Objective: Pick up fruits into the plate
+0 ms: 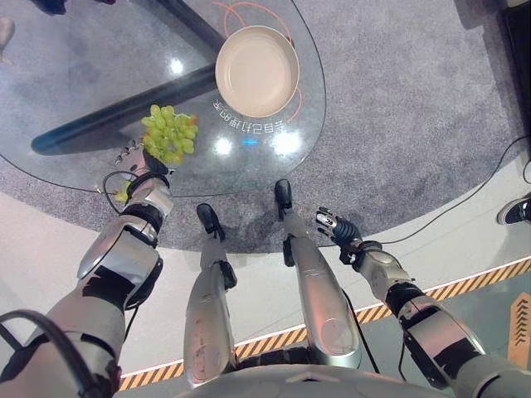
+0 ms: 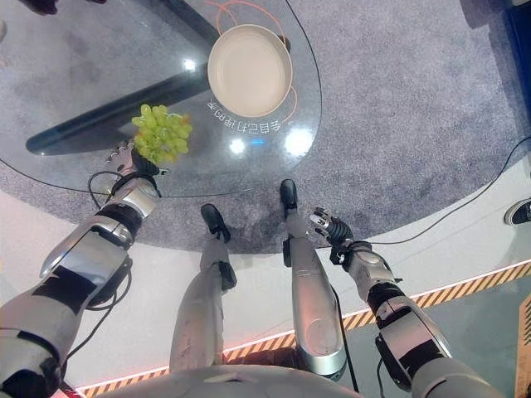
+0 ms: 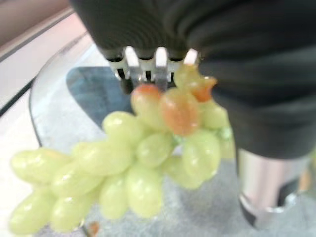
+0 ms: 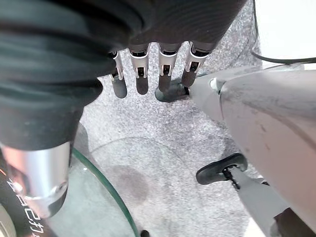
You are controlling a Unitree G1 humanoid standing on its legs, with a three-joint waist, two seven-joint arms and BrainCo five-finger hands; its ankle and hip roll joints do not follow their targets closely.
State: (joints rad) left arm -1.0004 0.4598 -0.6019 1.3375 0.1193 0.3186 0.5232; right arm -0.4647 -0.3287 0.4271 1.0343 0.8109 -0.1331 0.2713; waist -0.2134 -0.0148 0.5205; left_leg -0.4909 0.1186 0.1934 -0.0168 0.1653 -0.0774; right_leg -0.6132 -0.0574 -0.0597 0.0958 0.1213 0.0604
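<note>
The right hand hangs low beside the table's near edge, over the grey carpet, its fingers straight and relaxed with nothing in them. A person's shoe shows at the far right, where pale floor meets a strip of yellow-and-black hazard tape.

At the near left rim of the round glass table, the left hand is above the grapes. From its wrist the fingers reach straight out over the stem end of the bunch, so the hand is open above the green grapes there. I cannot tell whether the bunch is lifted clear of the glass or resting on it. The bunch runs long-ways away from the hand, its stem end at the fingers and its loose end pointing further in over the table. 2 or so grapes near the fingers look reddish.

Further in, toward the far right of the table, sits 1 cream plate, round and shallow, with nothing in it. It stands well apart from the grapes. An orange ring printed on the glass runs round behind the plate. Ceiling lights glint off the glass between plate and grapes, and a dark table leg shows through the top.
</note>
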